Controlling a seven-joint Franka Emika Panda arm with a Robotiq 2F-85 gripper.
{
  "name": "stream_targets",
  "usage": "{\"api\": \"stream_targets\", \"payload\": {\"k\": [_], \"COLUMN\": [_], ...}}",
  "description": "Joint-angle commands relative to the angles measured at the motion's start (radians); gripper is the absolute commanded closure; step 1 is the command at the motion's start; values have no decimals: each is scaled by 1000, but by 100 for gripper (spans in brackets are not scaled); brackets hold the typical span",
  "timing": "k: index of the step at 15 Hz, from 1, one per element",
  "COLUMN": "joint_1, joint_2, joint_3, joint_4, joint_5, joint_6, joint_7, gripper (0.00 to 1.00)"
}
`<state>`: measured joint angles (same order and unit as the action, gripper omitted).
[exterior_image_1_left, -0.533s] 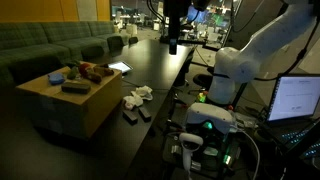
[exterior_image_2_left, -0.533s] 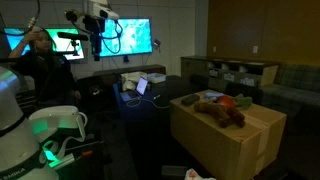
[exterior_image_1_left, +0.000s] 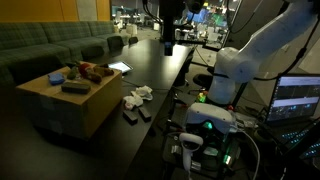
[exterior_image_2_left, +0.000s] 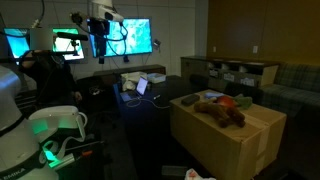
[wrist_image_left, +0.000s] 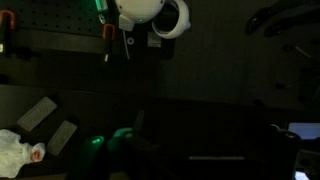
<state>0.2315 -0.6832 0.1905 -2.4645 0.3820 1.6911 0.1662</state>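
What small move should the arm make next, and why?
Probably lower the gripper toward the crumpled white paper and the two flat blocks beside it. It hangs high above the dark table, touching nothing, and the wrist view shows those things only at its lower left edge.

The room is dim and lit mostly by screens. In an exterior view a long dark bench (exterior_image_1_left: 165, 70) runs away from the camera, with a green sofa (exterior_image_1_left: 45, 45) along the wall beside it and brighter office lights (exterior_image_1_left: 130, 12) far behind. In an exterior view a large wall screen (exterior_image_2_left: 135, 35) glows blue. To its right stands a wood-coloured wall (exterior_image_2_left: 250, 25), lined by a low open shelf unit (exterior_image_2_left: 235, 70). The wrist view shows a dark perforated panel (wrist_image_left: 50, 35).
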Motion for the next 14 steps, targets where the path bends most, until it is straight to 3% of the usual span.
{"api": "stream_targets", "payload": {"k": [1,7,14], "joint_1": [-56,-94,-97], "joint_2": [167,503,852], "joint_3": [-7,-1,-35], "joint_4": [65,226,486], "joint_5": [-68,-205,-389], "joint_6": [82,298,469], "joint_7": [-84,-95,66], "gripper": [0,0,0]}}
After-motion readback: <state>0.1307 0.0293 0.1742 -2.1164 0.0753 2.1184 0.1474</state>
